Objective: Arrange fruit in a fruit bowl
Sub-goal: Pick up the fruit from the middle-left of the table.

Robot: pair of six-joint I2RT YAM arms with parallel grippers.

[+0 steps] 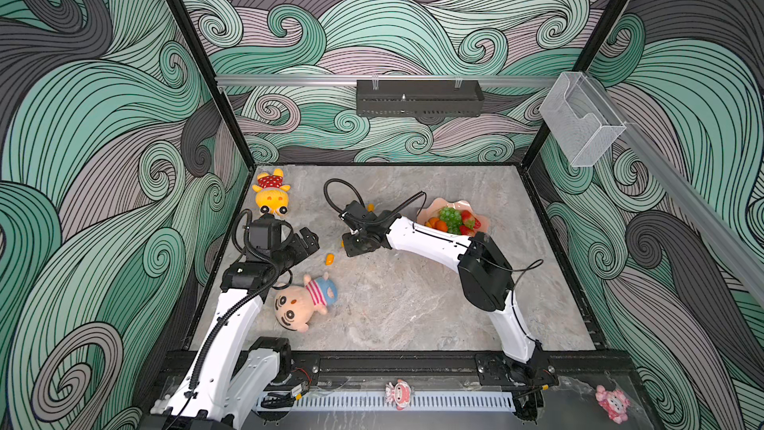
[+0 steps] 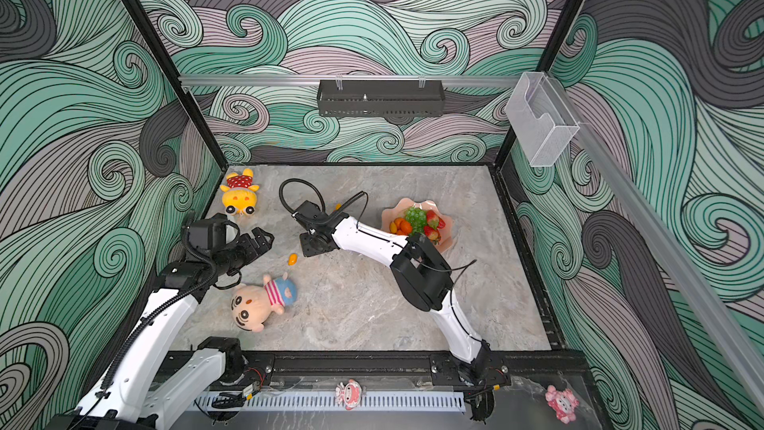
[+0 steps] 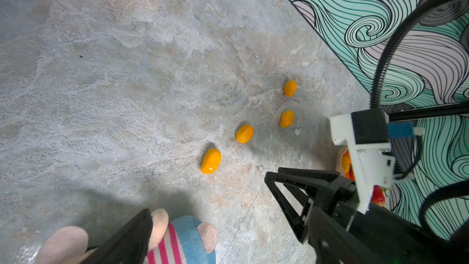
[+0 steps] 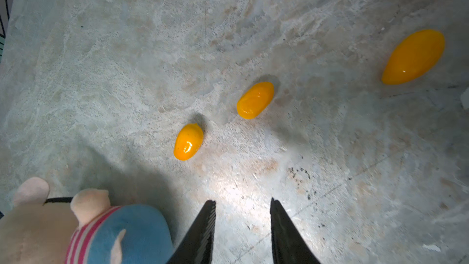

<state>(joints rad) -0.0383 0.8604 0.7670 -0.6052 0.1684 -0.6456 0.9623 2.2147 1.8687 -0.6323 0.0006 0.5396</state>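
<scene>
The fruit bowl (image 1: 448,201) stands on the table (image 1: 413,304) toward its far right side, partly hidden by the right forearm in both top views. It contains the green grape bunch (image 1: 450,216), red strawberries (image 1: 468,219) and orange tangerines (image 1: 437,225). Four kumquats (image 3: 211,161) lie loose on the table in a curved row, well apart from the bowl; only some of them show in the top views, the rest being hidden under the right arm. The right gripper (image 4: 243,200) is over the middle of the table with its jaws parted and nothing between them. The nearest kumquat (image 4: 188,141) lies ahead of its fingertips, not in contact with them. The left gripper (image 1: 312,240) hangs at the left side of the table with its jaws apart and holding nothing. The striped plush doll (image 1: 306,301) lies on the table just in front of the left gripper. A yellow plush doll (image 1: 270,196) lies near the far left corner.
</scene>
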